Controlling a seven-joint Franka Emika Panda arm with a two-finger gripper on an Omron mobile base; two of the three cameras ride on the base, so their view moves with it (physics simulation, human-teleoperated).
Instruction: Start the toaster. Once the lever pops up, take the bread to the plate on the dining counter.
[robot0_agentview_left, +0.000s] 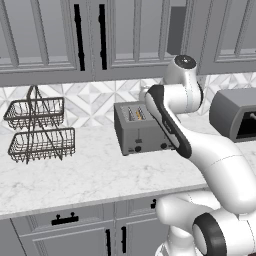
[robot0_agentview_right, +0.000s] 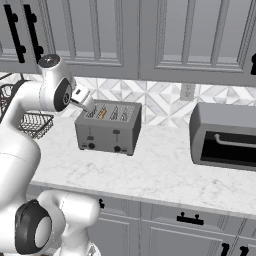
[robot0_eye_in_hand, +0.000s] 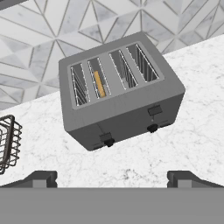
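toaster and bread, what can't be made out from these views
- Bread: hand view gives just its crust edge in the second slot; the slot hides its face.
- Toaster: left base view, the arm covers its right end.
- Right base view: the hand hides the toaster's left corner.
- Plate, dining counter: outside the frames.

Arm covers the toaster's (robot0_agentview_left: 135, 131) right end in the left base view; bread (robot0_eye_in_hand: 99, 83) sunk in its slot (just the crust edge); wire basket (robot0_eye_in_hand: 8, 143) cut off at the frame edge.

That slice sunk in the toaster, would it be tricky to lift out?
Probably light and stiff: the bread looks thin, standing on edge in its slot. Only its narrow crust shows inside the toaster, so there is little to pinch. It may well crumble if squeezed.
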